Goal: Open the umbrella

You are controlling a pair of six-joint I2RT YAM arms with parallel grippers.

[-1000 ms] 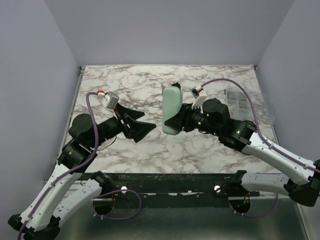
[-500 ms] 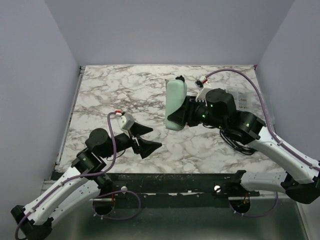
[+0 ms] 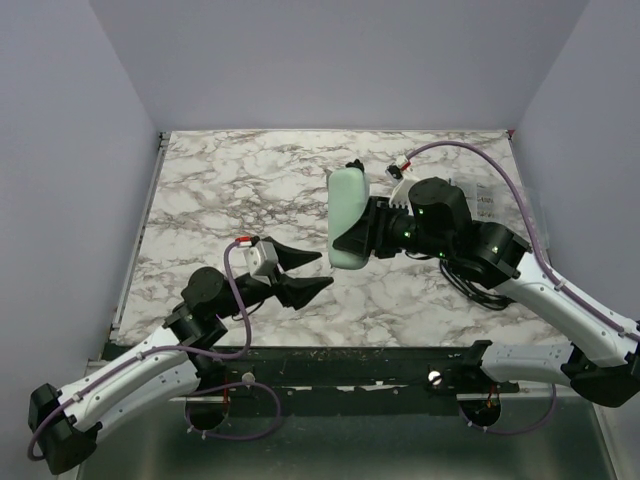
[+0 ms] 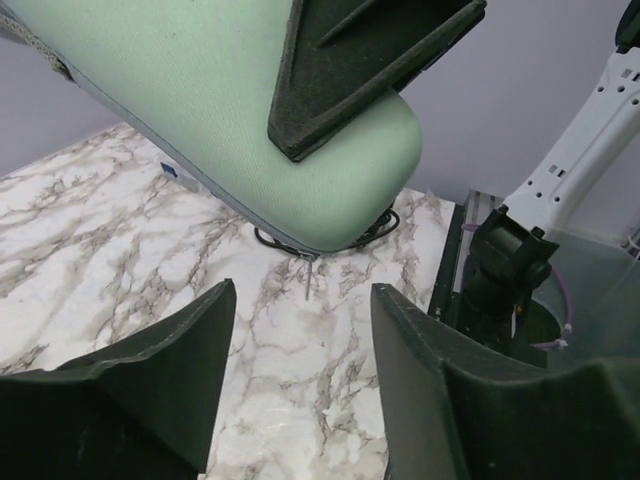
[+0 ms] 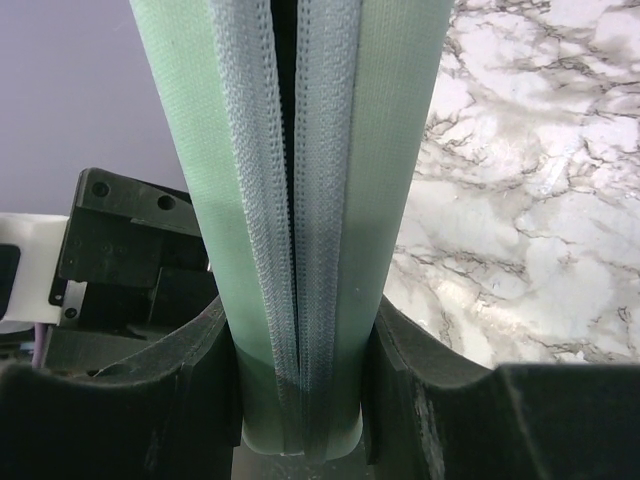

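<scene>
I am watching the right gripper (image 3: 352, 238) clamping the pale mint-green case (image 3: 347, 195) at centre frame in the top view, lifted off the marble table (image 3: 230, 190). In the right wrist view its 2 fingers (image 5: 205, 360) are pressing against both faces of the case, with the gray zipper (image 5: 300, 200) running down the middle of the frame between them. The left gripper (image 3: 323, 270) is hovering lower left of the case, apart from it, jaws standing partly spread and gripping nothing. From its wrist camera the case is filling the upper frame above both fingers (image 4: 150, 380), and a coiled black cable (image 4: 380, 225) is lying on the table behind the case's lower end. No view is showing me the umbrella, so I cannot tell where it is.
</scene>
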